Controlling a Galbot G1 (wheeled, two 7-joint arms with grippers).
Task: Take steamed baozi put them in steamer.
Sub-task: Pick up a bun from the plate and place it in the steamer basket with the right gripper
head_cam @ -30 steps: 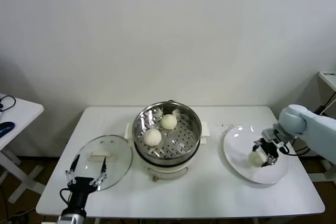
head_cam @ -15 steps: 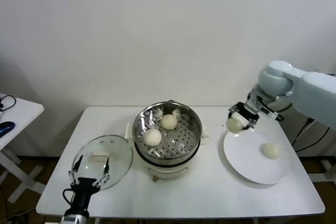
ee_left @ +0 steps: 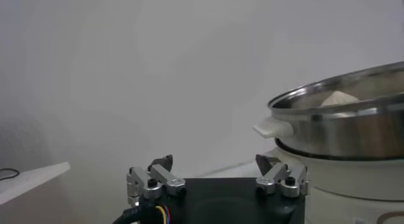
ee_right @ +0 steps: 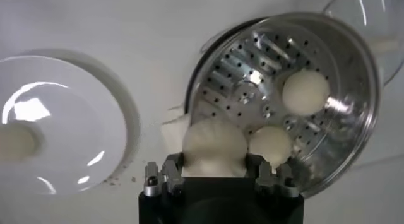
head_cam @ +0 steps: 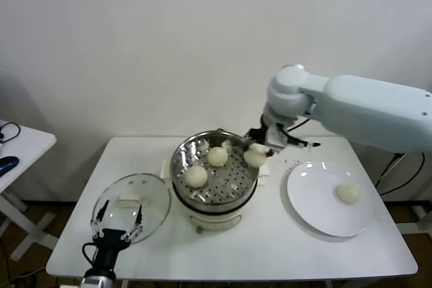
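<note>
Right gripper [head_cam: 257, 154] clamps a baozi [head_cam: 255, 157] above the steamer's [head_cam: 214, 173] right rim; two buns [head_cam: 217, 156] sit inside, one [head_cam: 347, 193] remains on the plate [head_cam: 314, 207]. Left gripper [head_cam: 115, 224], fingers spread wide and empty, hangs at the table's [head_cam: 256, 254] front-left edge by the glass lid [head_cam: 131, 206].

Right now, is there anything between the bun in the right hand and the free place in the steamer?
Nothing visible blocks it. The right hand holds a bun over the near rim of the steamer, and the lid lies aside on the table. Two buns sit inside, with bare tray beside them.
</note>
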